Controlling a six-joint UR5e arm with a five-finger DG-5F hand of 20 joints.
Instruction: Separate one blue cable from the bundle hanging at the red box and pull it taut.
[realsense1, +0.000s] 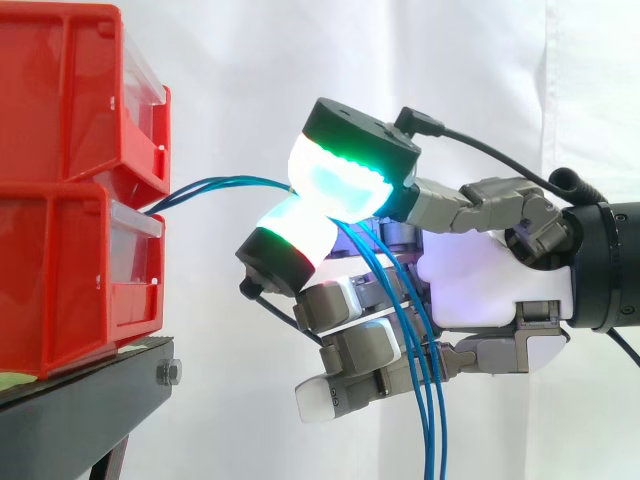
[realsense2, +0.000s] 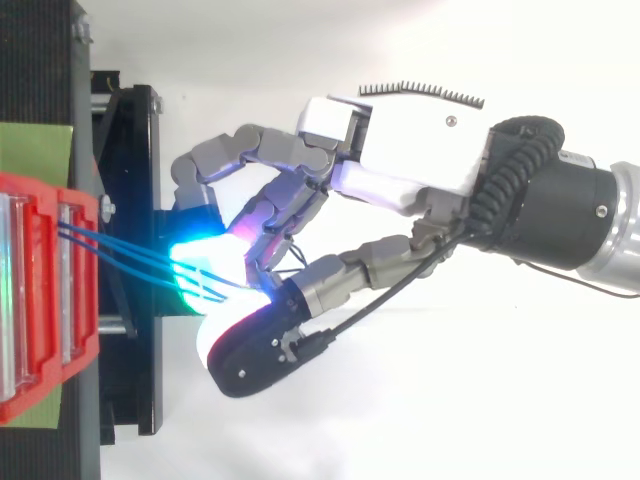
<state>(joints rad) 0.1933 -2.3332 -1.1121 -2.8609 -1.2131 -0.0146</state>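
Pinching the blue cables (realsense1: 218, 182) between two pads (realsense1: 345, 185), the hand (realsense1: 480, 280) is seemingly trapping several. Pulling now risks tautening all of them, not one.

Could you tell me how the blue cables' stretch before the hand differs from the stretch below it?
The bin-side stretch runs nearly level between red bins and hand; the hanging stretch drops almost straight down. Bin-side ends at the bins; hanging runs off the bottom edge. Both: the same blue cables.
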